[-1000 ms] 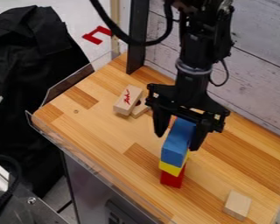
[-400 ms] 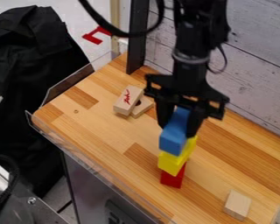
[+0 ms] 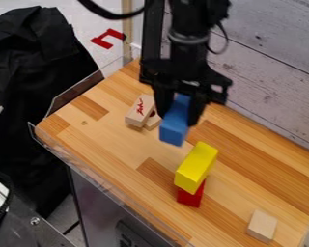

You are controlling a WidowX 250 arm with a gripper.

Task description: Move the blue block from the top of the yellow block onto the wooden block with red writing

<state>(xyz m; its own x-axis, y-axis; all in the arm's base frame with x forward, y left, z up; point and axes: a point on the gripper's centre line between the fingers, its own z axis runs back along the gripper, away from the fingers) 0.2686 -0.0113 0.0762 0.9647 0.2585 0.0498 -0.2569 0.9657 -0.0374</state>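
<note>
Blue, smooth-sided rectangular block (image 3: 173, 132), clamped between the jaws of the black gripper (image 3: 177, 115), has lifted clear of the yellow block (image 3: 197, 165), which rests on the red block (image 3: 190, 196) over the wood-grained tabletop (image 3: 115, 144).

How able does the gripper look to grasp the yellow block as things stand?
Probably not able: the gripper has the blue block between its fingers, leaving no room for another. The top of the yellow block itself looks uncovered.

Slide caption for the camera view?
Robot hand grips blue rectangular block above wooden tabletop, near yellow rectangular block resting on red block.
</note>
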